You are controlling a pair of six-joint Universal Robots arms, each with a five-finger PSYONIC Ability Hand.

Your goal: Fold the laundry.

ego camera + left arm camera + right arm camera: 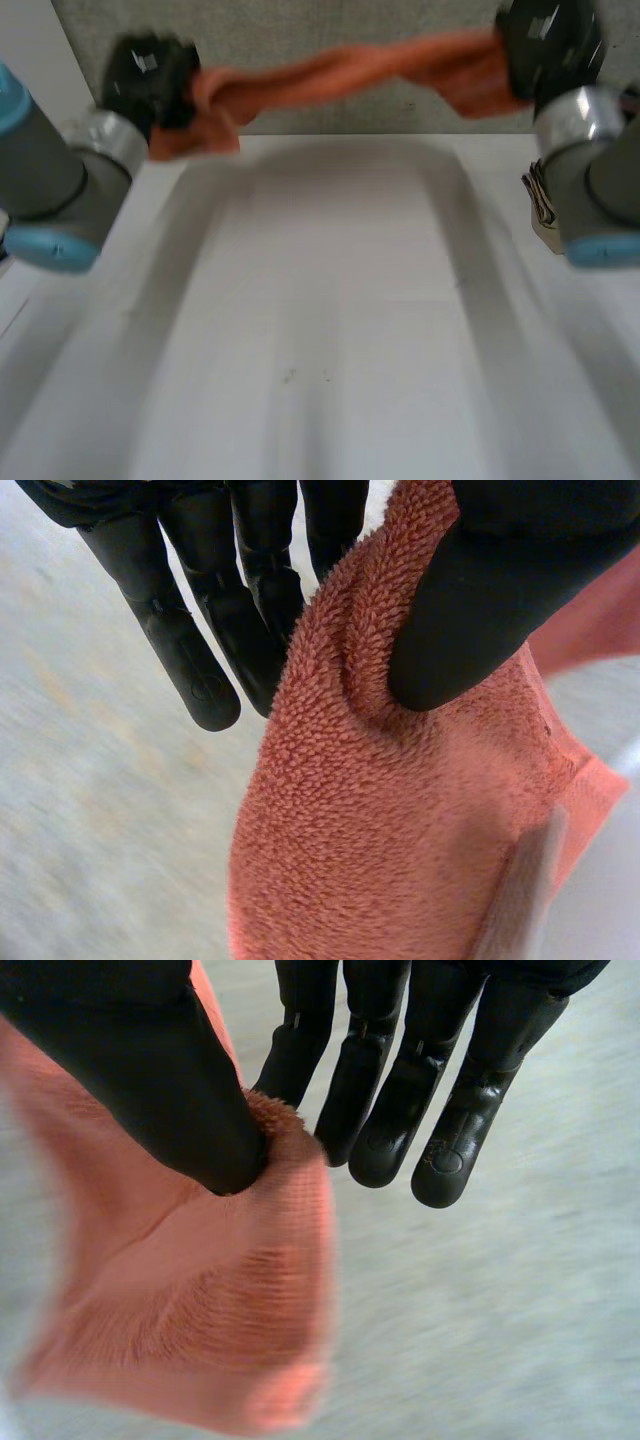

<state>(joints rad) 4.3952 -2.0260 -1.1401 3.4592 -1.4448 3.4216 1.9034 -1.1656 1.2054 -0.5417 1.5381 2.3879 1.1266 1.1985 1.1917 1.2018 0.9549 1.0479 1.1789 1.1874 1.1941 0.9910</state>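
Two hands pinch one orange towel (pixel 340 72) between thumb and fingers, the left hand (pixel 150 80) and right hand (pixel 545 45) at opposite ends. It hangs stretched above the tabletop's (pixel 330 300) far edge, probably for spreading flat.

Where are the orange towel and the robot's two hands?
orange towel (pixel 330 70), head view, its stretched middle.
left hand (pixel 150 72), head view, the hand's back.
right hand (pixel 548 40), head view, the hand's back.

The left arm (pixel 50 190) and right arm (pixel 595 170) reach forward, hands well apart; the left hand (pixel 150 75) pinches one end of the orange towel (pixel 340 72) between thumb (pixel 500 610) and straight fingers (pixel 190 650); the right hand (pixel 548 45) pinches the other end likewise.
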